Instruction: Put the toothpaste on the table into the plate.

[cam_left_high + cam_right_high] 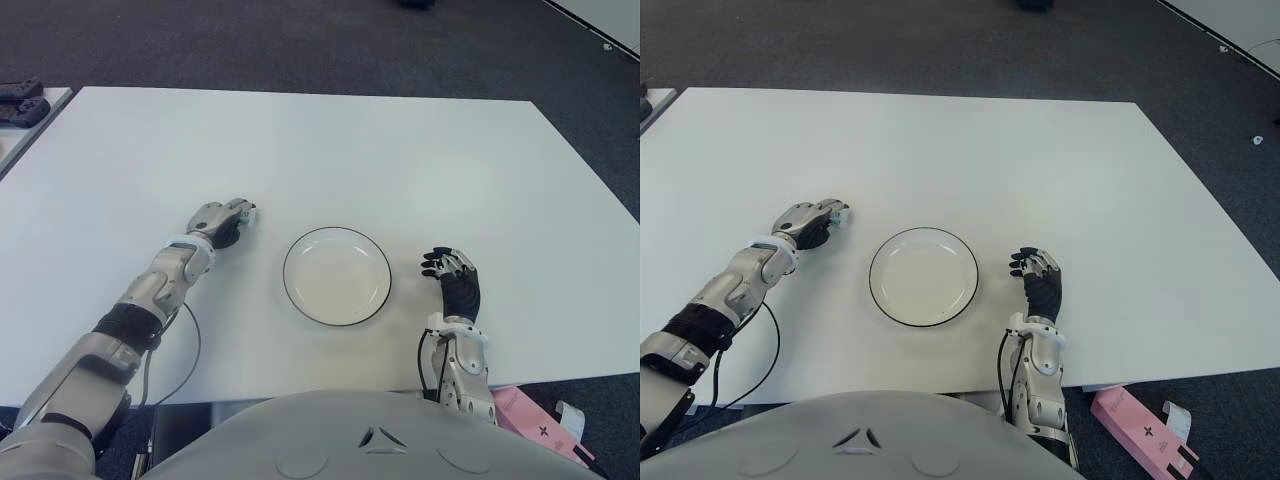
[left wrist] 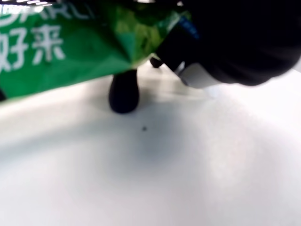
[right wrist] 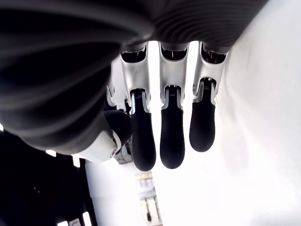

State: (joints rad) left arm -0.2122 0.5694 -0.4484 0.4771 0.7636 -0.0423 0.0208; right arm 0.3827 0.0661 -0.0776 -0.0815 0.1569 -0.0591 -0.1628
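Green packaging with white printed characters fills the upper part of the left wrist view: this is the toothpaste, cut off by the frame so that its full shape and length cannot be made out. The left hand is closed around it, low over the white surface, to the left of the plate and apart from its rim. In the eye views the toothpaste is almost wholly hidden inside that hand; only a small pale bit shows at the fingertips. Whether the tube touches the surface or is lifted clear of it is hard to tell, though one dark fingertip seems to meet the surface beneath it. The plate is round, white with a thin dark rim, and holds nothing. The right hand shows just to the right of the plate, its fingers partly curled with nothing between them. At the lower right a pink box lies off the surface, partly cut off in the left eye view. Dark objects sit at the far left edge, too cropped to identify.
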